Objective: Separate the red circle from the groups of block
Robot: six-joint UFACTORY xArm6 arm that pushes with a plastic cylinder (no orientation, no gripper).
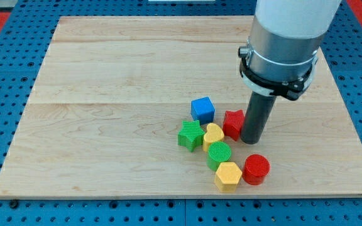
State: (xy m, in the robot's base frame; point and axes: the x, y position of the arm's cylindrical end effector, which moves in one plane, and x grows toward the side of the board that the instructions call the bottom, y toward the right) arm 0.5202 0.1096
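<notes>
Red circle [256, 169]: short red cylinder, flat round top, ribbed sides, lying flat on the wooden surface [105, 94] near the view's bottom right. It touches or nearly touches the yellow hexagon [228, 176] on its left, so it sits at the edge of the cluster.

My tip [252, 140] is down on the surface just above the red circle in the view, a small gap between them. The tip is right beside the red star [233, 123], on that block's right side; contact or not, cannot tell.

No jaws on this rig, only the dark rod under a grey collar and white arm body, so nothing is grasped.

Rest of the cluster, left of the tip:
- blue cube [203, 109], at the top of the group
- green star [191, 134], leftmost
- yellow heart [213, 135], between green star and red star
- green circle [219, 153], below the heart, touching the yellow hexagon

No containers in view. Blocks all sit directly on the surface, which lies on a blue pegboard [5, 75].
</notes>
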